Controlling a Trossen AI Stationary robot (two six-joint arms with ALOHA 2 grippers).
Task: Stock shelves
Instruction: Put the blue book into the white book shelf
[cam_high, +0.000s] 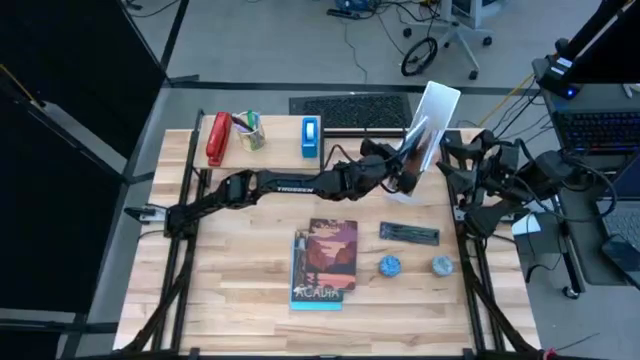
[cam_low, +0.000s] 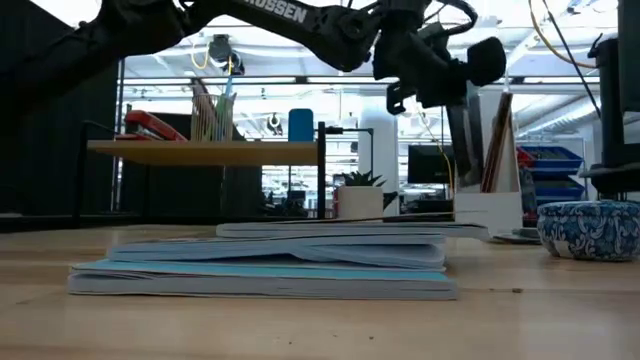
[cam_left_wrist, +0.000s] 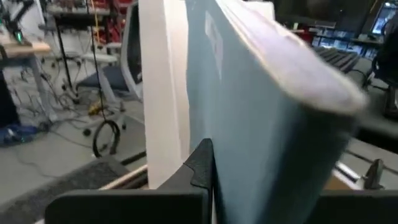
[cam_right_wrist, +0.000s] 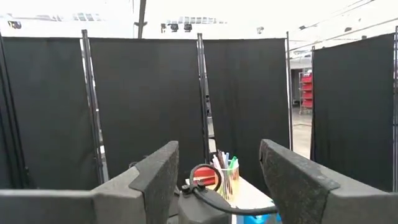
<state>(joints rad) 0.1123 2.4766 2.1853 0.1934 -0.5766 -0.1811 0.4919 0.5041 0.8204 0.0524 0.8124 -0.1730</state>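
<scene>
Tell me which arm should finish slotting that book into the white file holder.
Left. Its hand is already shut on the thin light-blue book, right at the white rectangular file holder. The right hand sits open at the table's right edge, holding nothing.

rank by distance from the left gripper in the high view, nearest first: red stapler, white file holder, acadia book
From the left gripper:
1. white file holder, right beside it at the table's back right.
2. Acadia book, front centre.
3. red stapler, on the shelf, back left.

Light-wood plank shelf (cam_high: 270, 150) on black metal legs, smooth white file holder (cam_high: 432, 125) — glossy paper books (cam_high: 325, 262)
</scene>
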